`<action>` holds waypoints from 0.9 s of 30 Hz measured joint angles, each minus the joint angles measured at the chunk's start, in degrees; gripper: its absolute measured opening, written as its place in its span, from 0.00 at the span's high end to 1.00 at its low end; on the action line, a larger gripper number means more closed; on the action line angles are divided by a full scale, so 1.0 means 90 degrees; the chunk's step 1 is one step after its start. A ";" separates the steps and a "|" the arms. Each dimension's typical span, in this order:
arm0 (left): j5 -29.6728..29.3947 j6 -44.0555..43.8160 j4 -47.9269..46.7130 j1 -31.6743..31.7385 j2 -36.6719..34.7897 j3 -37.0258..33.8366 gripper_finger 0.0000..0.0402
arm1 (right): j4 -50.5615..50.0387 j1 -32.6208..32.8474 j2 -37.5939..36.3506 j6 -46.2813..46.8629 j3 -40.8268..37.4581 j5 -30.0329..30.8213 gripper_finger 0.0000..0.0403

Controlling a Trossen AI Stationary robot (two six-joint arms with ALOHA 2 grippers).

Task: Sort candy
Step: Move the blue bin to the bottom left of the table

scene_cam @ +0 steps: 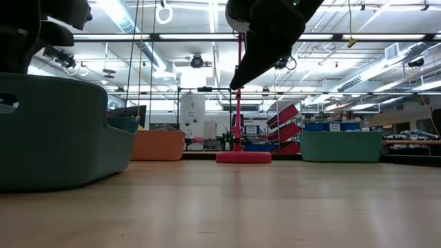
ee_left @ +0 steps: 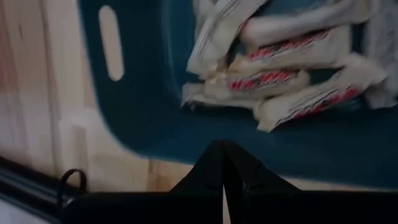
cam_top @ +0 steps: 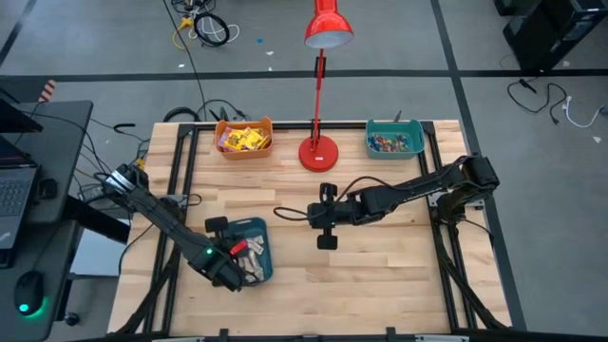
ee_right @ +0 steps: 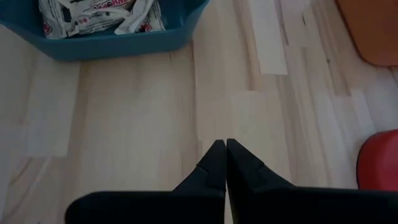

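Pale beige bars (ee_left: pixel 292 78) are showing red print; yellow packets (cam_top: pixel 245 139) are filling an orange bin (cam_top: pixel 220 150); teal bins (cam_top: pixel 261 249) are sitting on light wood.

Bare wooden table (cam_top: pixel 380 275) lies open across the front right and the middle. A red lamp (cam_top: pixel 319 150) stands at the back between an orange bin (cam_top: pixel 245 150) and a teal bin (cam_top: pixel 395 150). A blue bin (cam_top: pixel 258 228) of pale candy bars (ee_left: pixel 292 74) sits left of the middle.
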 joint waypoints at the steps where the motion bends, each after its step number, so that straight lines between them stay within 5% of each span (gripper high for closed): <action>1: 0.0020 0.0006 -0.0095 0.0000 0.0000 0.0001 1.00 | -0.0002 0.0000 0.0000 0.0006 0.0000 0.0000 1.00; 15: 0.0094 0.0147 -0.1076 0.0000 0.0000 0.0278 1.00 | 0.0038 0.0000 0.0002 0.0068 0.0000 0.0000 1.00; 20: -0.0601 0.0380 0.0036 0.0186 -0.0114 0.0453 1.00 | 0.0051 -0.0012 0.0005 0.0074 0.0000 0.0000 1.00; 27: -0.0188 0.0139 0.1116 0.0912 -0.0095 0.0036 1.00 | 0.0048 -0.0012 0.0007 0.0127 0.0000 -0.0002 1.00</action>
